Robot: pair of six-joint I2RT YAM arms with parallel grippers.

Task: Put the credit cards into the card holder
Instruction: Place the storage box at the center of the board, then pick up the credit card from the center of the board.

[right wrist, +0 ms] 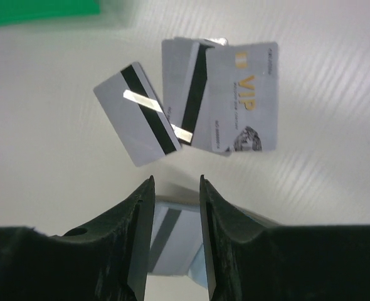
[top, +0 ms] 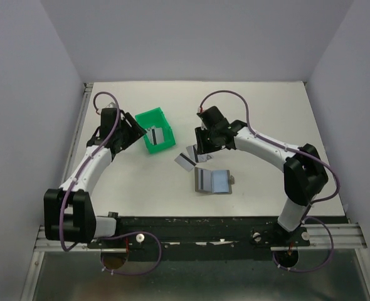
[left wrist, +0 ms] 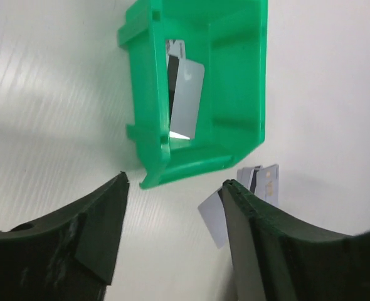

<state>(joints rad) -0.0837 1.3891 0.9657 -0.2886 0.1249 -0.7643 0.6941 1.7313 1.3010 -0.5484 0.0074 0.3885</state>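
Narrowly parted at right gripper (right wrist: 176, 188), empty; spread wide at left gripper (left wrist: 175, 182). Could snag 2 of 3 overlapping credit cards (right wrist: 185, 94) beyond right fingertips.

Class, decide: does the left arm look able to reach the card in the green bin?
Probably yes: the left fingers stand open beside the green bin, whose open top leaves the card uncovered.

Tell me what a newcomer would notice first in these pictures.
The bright green bin stands out left of the table's middle, with a pale card leaning inside it. Near the middle, loose cards lie fanned and overlapping just ahead of the right gripper, one marked VIP. The open card holder lies nearby, toward the near edge.
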